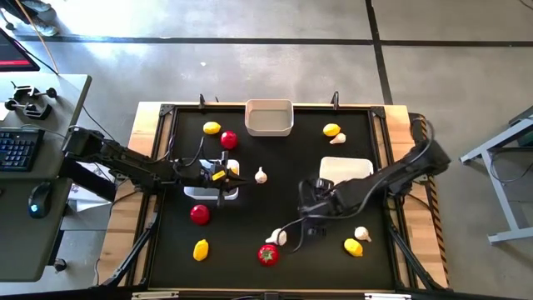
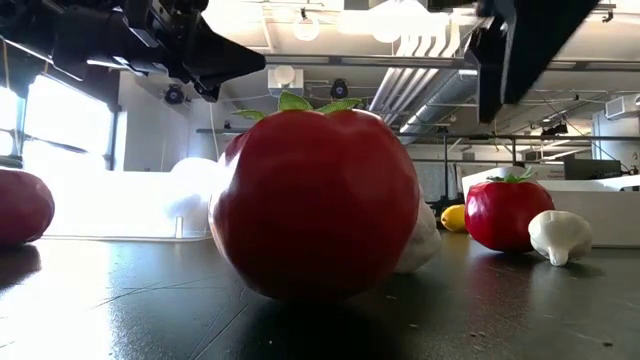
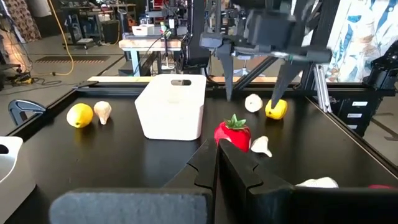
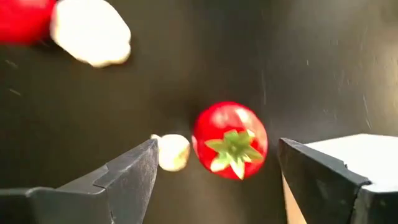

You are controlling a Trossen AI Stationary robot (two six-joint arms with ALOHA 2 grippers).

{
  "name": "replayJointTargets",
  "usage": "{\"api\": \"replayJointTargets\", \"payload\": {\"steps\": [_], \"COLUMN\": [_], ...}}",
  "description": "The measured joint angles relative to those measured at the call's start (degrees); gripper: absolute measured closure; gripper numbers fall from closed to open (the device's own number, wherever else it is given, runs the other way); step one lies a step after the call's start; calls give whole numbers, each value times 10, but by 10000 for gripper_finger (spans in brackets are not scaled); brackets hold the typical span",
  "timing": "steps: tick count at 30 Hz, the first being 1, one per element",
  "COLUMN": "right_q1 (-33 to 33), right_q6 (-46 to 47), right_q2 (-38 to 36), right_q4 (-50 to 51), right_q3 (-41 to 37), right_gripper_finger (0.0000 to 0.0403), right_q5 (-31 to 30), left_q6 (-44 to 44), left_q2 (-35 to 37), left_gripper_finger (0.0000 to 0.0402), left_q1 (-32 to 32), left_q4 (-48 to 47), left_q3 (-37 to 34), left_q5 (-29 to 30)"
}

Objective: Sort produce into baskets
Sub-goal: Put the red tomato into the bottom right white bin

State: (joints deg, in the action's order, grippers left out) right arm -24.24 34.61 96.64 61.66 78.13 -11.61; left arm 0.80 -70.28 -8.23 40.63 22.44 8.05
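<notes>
My right gripper [image 4: 217, 149] is open and points down over a red tomato with a green top [image 4: 230, 140]. Its fingers stand on either side of the tomato, above it and not touching. A white garlic bulb [image 4: 171, 151] lies against that tomato. In the left wrist view the same gripper [image 3: 252, 99] hangs above the tomato [image 3: 233, 134]. My left gripper [image 3: 217, 168] is shut and empty, level over the left basket [image 1: 200, 192]. A small yellow patch [image 1: 218, 175] shows at it in the high view; what it is, I cannot tell.
The far basket [image 1: 268, 117] and the right basket [image 1: 346, 169] stand empty. Loose on the black mat are several lemons [image 1: 201, 248], tomatoes [image 1: 268, 254] and garlic bulbs [image 1: 261, 175]. The near tomato fills the low view [image 2: 315, 200].
</notes>
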Motion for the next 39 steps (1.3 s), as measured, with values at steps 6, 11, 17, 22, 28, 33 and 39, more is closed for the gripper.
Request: {"api": "replayJointTargets", "payload": {"steps": [6, 11, 17, 22, 28, 33, 39], "right_q1": [14, 35, 61, 64, 64, 66, 67], "right_q6": [-28, -49, -58, -81, -92, -92, -93], "right_q2": [63, 84, 85, 85, 84, 84, 83], "right_q4": [38, 41, 47, 47, 35, 12, -21], "right_q3": [27, 27, 27, 27, 4, -32, -52], "right_gripper_finger": [81, 81, 81, 81, 81, 82, 82], "right_q5": [14, 38, 54, 63, 65, 77, 89], "left_q6": [0, 0, 0, 5, 5, 6, 6], "left_q2": [0, 0, 0, 0, 0, 0, 0], "left_gripper_finger": [401, 401, 401, 401, 401, 401, 401], "left_q1": [0, 0, 0, 0, 0, 0, 0], "left_q4": [-10, -11, -23, -31, -34, -35, -35], "left_q3": [0, 0, 0, 0, 0, 0, 0], "left_q5": [0, 0, 0, 0, 0, 0, 0]}}
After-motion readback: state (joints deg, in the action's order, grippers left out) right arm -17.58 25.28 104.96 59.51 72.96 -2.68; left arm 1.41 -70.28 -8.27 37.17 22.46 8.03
